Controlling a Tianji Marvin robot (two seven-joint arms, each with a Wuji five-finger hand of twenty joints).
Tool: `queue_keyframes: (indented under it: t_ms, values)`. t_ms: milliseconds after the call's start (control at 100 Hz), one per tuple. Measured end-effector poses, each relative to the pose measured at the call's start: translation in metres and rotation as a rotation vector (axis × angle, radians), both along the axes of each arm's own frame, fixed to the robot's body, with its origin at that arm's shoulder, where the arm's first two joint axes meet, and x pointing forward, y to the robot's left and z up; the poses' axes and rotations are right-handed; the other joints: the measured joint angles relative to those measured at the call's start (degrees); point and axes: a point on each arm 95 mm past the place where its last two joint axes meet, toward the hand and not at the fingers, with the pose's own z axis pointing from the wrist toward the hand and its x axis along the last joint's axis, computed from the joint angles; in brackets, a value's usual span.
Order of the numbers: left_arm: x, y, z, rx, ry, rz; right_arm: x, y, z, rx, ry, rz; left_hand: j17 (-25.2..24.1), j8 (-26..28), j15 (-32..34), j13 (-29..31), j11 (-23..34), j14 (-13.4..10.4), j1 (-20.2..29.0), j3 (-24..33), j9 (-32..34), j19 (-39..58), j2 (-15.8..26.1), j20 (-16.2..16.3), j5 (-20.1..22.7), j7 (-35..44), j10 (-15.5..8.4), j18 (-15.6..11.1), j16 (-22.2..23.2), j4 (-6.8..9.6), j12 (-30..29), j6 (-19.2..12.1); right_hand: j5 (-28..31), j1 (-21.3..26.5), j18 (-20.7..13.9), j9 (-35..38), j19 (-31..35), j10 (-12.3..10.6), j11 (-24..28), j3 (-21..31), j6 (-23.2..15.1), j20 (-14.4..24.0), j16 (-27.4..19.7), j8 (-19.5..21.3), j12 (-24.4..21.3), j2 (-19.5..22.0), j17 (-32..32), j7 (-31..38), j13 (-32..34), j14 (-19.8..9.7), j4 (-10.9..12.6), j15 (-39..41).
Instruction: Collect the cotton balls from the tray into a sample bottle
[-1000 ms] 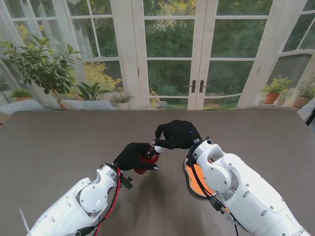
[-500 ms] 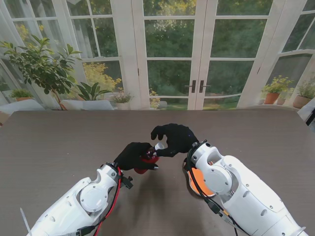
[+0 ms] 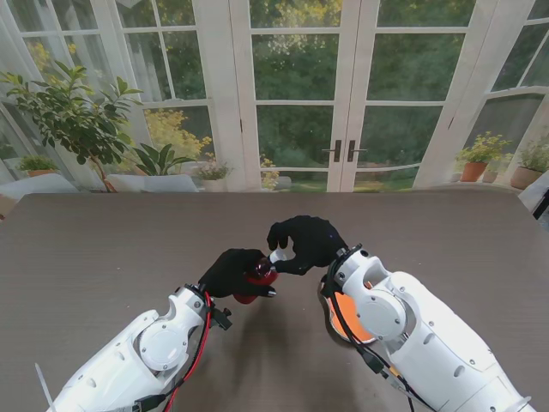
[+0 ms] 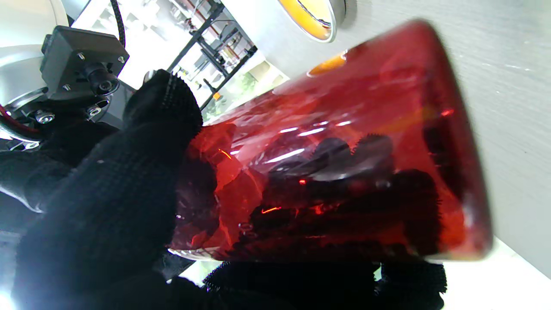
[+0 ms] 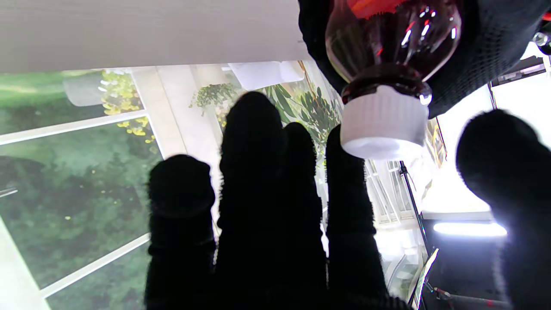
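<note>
At the middle of the table (image 3: 103,249), my left robot hand (image 3: 230,270) grips a red sample bottle (image 3: 260,276), tilted so that its white screw cap (image 3: 278,256) faces my right robot hand (image 3: 304,239). The step in hand, as I judge it, is uncapping: the cap is on the neck, so no cotton ball can go in yet. The left wrist view shows gloved fingers (image 4: 107,202) wrapped round the bottle's red body (image 4: 344,142), clear of the table. The right wrist view shows the cap (image 5: 381,129) between the right hand's thumb (image 5: 499,150) and its nearest finger (image 5: 344,172); that finger looks to be touching the cap's side, while the thumb stands apart from it, so I read this hand as partly open and not yet clamped. The other fingers are spread and hold nothing. The orange tray (image 3: 343,318) lies nearer to me, mostly hidden under my right forearm; I cannot make out any cotton balls on it. The next move, I judge, calls for closing thumb and finger on the ribbed cap and twisting while the left hand keeps the bottle steady.
</note>
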Motion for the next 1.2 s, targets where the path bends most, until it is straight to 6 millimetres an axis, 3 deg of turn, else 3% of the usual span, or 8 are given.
queue_keyframes:
  t_ms: [210,340,480,570,740,870,1040,1200]
  values:
    - [-0.0001,-0.0003,0.0000,0.000,0.000,-0.001,-0.0003,-0.0002,-0.0006,-0.003,-0.008,0.001,0.00,0.00,0.00,0.00,0.00,0.00,0.00,0.00,0.00,0.00,0.00,0.00,0.00,0.00,0.00,0.00,0.00,0.00,0.00,0.00,3.20,5.02,0.00,3.69,2.70,-0.34,0.65,1.90,0.00,0.14,2.23,0.00,2.07,-2.88,1.83,0.91,0.82,-1.05,-0.04,7.05]
    - [-0.0001,-0.0003,-0.0001,0.001,0.000,-0.002,0.0003,0.0008,-0.0007,0.007,-0.015,-0.002,0.00,0.00,0.00,0.00,0.02,0.00,0.00,0.00,0.00,0.00,0.00,0.00,0.00,0.00,0.00,0.00,0.00,0.00,0.00,0.00,5.16,7.79,0.00,7.03,3.94,-0.88,1.61,1.90,-0.02,0.15,2.79,-5.83,2.98,-3.55,3.32,4.42,0.82,-1.26,-8.67,13.29]
    - [-0.0005,-0.0003,-0.0006,0.002,0.001,-0.002,0.0009,0.0017,-0.0006,0.011,-0.016,-0.005,0.00,0.00,0.00,0.00,0.02,0.00,0.00,0.00,0.00,0.00,0.00,0.00,0.00,0.00,0.00,0.00,0.00,0.00,0.00,0.00,6.70,8.29,0.00,10.63,5.47,-0.93,2.94,1.82,-0.02,0.58,4.53,-9.54,4.17,-3.58,4.97,5.86,0.83,-1.72,-11.43,19.53]
    - [-0.0007,-0.0003,-0.0009,0.002,0.002,-0.003,0.0012,0.0025,-0.0006,0.008,-0.015,-0.007,0.00,0.00,0.00,0.00,0.03,0.00,0.00,0.00,0.00,0.00,0.00,0.00,0.00,0.00,0.00,0.00,0.00,0.00,0.00,0.00,8.16,7.77,0.00,12.94,6.41,-0.96,3.03,1.17,-0.02,0.61,5.22,-10.68,4.77,-3.17,5.45,5.89,0.85,-1.72,-11.46,22.38]
    - [-0.0015,-0.0015,-0.0020,0.004,0.004,-0.007,0.0024,0.0038,-0.0006,-0.009,-0.012,-0.017,0.00,0.01,0.00,0.00,0.09,0.00,0.00,0.00,0.00,0.00,0.00,0.00,0.00,0.00,0.00,0.00,0.00,0.00,0.01,0.00,12.97,5.48,0.45,15.33,7.18,-1.09,2.88,-0.72,0.20,0.70,5.93,-10.75,5.71,5.08,6.07,5.90,1.53,-1.68,-10.72,25.86]
    - [-0.0015,-0.0017,-0.0021,0.003,0.004,-0.008,0.0025,0.0041,-0.0007,-0.018,-0.014,-0.022,0.00,0.01,0.00,0.00,0.10,-0.01,0.00,0.00,0.00,0.00,0.00,0.00,0.00,0.00,0.00,0.00,0.00,0.00,0.01,0.00,13.82,0.98,0.47,14.77,7.21,-1.10,0.64,-2.55,0.21,1.15,5.85,-2.73,5.92,10.95,5.16,0.20,1.53,-1.46,-3.16,23.70]
    - [-0.0010,-0.0013,-0.0016,0.002,0.003,-0.005,0.0005,0.0034,-0.0021,-0.013,0.005,-0.022,0.00,0.02,0.00,0.00,0.10,-0.01,0.00,0.01,0.00,0.00,0.00,0.00,0.00,0.00,0.00,0.00,0.00,0.00,0.01,0.00,2.20,-2.21,0.48,5.31,5.59,-0.74,-4.62,-4.78,0.37,1.34,-0.19,-1.36,3.41,11.45,1.19,-7.62,1.40,-0.40,-2.62,5.62]
    - [-0.0004,-0.0014,-0.0013,0.000,0.001,-0.003,-0.0015,0.0041,-0.0044,0.003,0.025,-0.023,0.00,0.02,0.00,0.00,0.10,-0.01,0.00,0.01,0.00,0.00,0.00,0.00,0.00,0.00,0.00,0.00,0.00,0.00,0.01,0.00,-8.32,-1.31,0.48,-2.30,2.43,0.65,-4.91,-3.01,4.58,1.35,-1.41,-1.36,0.03,2.71,0.06,-8.56,-0.13,0.50,-2.62,-3.38]
